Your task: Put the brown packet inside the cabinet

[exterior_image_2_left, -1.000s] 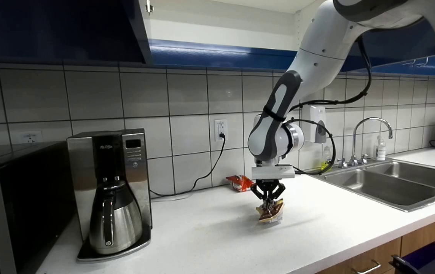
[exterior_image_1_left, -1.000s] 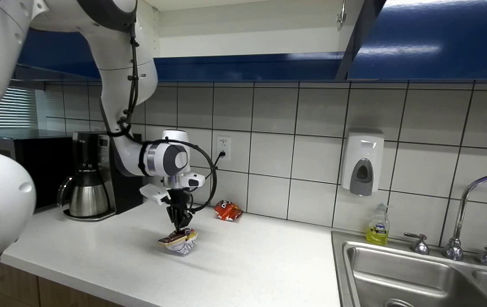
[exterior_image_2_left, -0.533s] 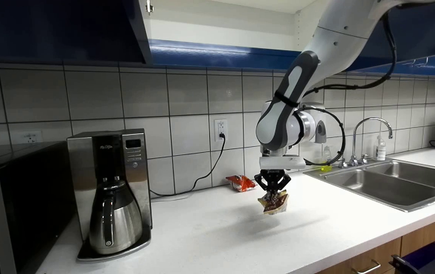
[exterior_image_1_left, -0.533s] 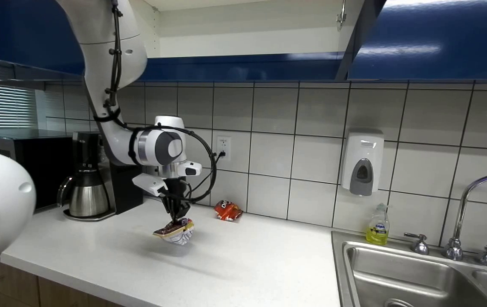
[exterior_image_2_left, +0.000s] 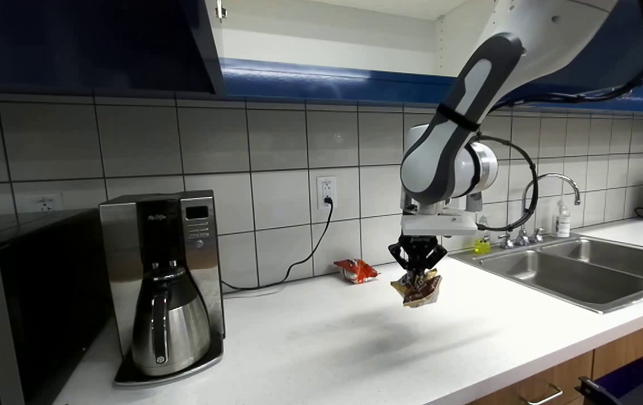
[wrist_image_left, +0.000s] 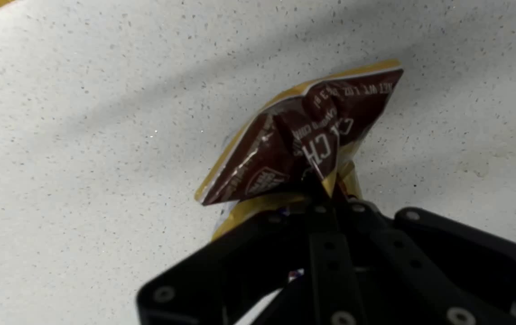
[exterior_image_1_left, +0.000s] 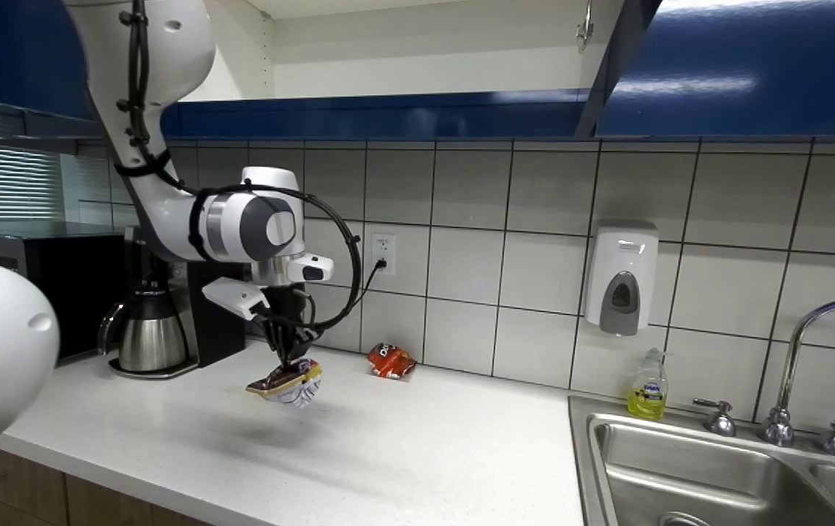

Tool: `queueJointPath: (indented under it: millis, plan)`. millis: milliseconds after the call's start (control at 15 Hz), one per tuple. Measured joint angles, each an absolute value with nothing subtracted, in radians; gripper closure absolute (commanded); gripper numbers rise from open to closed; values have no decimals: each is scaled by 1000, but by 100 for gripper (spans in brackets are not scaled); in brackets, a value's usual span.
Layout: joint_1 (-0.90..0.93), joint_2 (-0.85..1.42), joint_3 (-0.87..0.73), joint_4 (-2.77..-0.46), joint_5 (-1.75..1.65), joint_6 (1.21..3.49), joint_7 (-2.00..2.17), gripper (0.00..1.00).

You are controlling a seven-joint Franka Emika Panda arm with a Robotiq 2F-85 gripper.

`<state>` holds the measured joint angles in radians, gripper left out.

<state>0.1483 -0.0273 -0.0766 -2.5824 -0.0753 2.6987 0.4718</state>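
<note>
The brown packet hangs from my gripper above the counter and shows in both exterior views (exterior_image_1_left: 290, 381) (exterior_image_2_left: 423, 289). In the wrist view the packet (wrist_image_left: 280, 140) is crinkled, dark brown with yellow edges and white print. My gripper (exterior_image_1_left: 286, 361) is shut on its middle, pointing down, and shows also in an exterior view (exterior_image_2_left: 419, 274) and the wrist view (wrist_image_left: 330, 201). The packet's folds hide the fingertips. The cabinet (exterior_image_1_left: 402, 117) is on the wall above, with blue lower edge and open pale interior; it shows also in an exterior view (exterior_image_2_left: 327, 79). The gripper is well below it.
A red-orange packet (exterior_image_1_left: 391, 361) lies against the tiled wall. A coffee maker (exterior_image_2_left: 161, 281) and black microwave (exterior_image_2_left: 34, 304) stand on the white counter (exterior_image_2_left: 298, 360). A sink (exterior_image_1_left: 581, 453), soap bottle (exterior_image_1_left: 647, 394) and wall dispenser (exterior_image_1_left: 622, 277) are farther along. An open cabinet door (exterior_image_1_left: 738, 69) juts out.
My gripper has risen with the brown packet held in it, lifting it from close to the counter to clearly above it. It has also shifted sideways somewhat. The red-orange packet has not moved.
</note>
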Motion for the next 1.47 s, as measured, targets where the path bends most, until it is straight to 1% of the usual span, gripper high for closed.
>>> queueJointPath:
  millis: [333, 800, 1133, 1467]
  plan:
    - [95, -244, -35, -2684, -87, 2645, 456, 100]
    - [53, -613, 7, -2729, -84, 2429, 373, 100]
    - [39, -830, 16, -2676, -84, 2299, 322, 100]
    - [22, -932, 16, -2540, -83, 2215, 271, 100]
